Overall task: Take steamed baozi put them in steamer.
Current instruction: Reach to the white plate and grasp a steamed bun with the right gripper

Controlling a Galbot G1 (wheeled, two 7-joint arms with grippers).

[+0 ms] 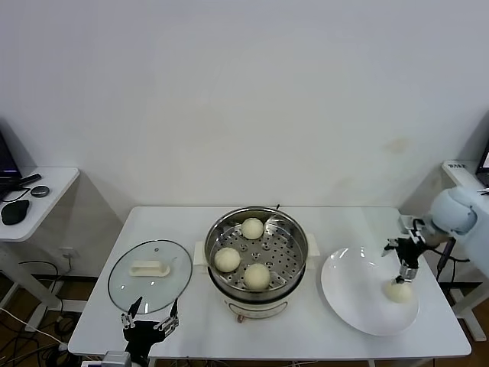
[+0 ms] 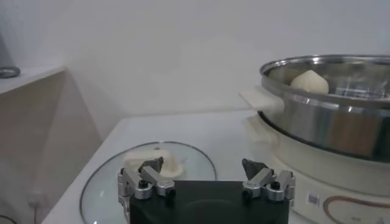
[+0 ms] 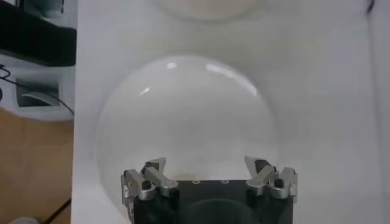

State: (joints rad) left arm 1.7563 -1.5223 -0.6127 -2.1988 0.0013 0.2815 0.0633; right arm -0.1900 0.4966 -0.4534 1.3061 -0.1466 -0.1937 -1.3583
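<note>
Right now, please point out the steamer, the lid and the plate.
steamer (image 1: 299, 232): head view, right rim.
lid (image 1: 150, 268): head view, white handle.
plate (image 1: 348, 279): head view, bare left part.

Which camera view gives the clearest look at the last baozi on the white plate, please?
The head view: the baozi lies whole on the white plate, just below the open right hand. The right wrist view shows only the plate, with no baozi visible. The left wrist view faces the steamer instead.

Right pincer (image 3: 210, 167), fingers spread wide, hovers over white plate (image 3: 183, 115).
</note>
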